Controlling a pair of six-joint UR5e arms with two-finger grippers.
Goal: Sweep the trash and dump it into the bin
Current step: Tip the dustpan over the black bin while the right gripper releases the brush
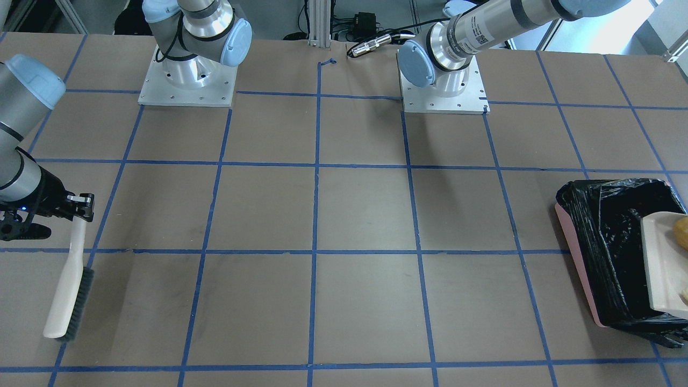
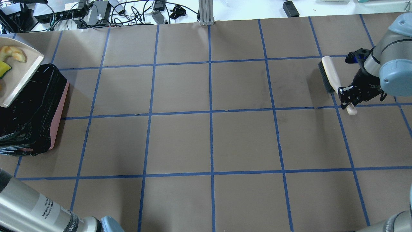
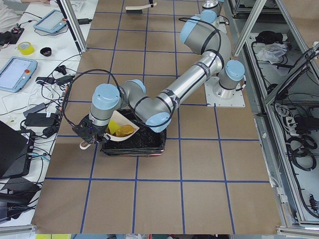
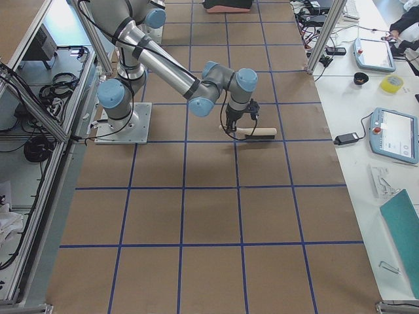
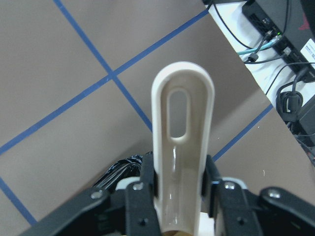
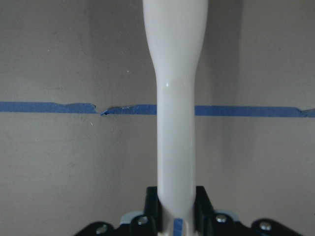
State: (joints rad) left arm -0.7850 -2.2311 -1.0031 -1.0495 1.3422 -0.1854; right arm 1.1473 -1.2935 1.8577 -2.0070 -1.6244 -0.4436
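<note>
The pink bin [image 2: 60, 109] with its black bag liner [image 1: 607, 252] stands at the table's end on my left. My left gripper [image 5: 179, 196] is shut on the handle [image 5: 182, 142] of the beige dustpan [image 2: 14, 82], which hangs tilted over the bin's far rim. In the pan lie the curved tan pastry piece [image 2: 14, 53], the yellow wedge with green edge [image 2: 4, 69] and the golden-brown lump [image 1: 681, 228]. My right gripper [image 2: 346, 96] is shut on the white brush handle [image 6: 175, 123]. The brush [image 1: 70, 285] lies low at the table's opposite end.
The table is brown paper with a blue tape grid [image 2: 210, 112]. The two arm bases [image 1: 188, 80] [image 1: 443, 86] are bolted at the robot's side. Cables and power bricks [image 2: 96, 13] lie beyond the far edge. Tablets and tape rolls [image 4: 393, 82] sit on side benches.
</note>
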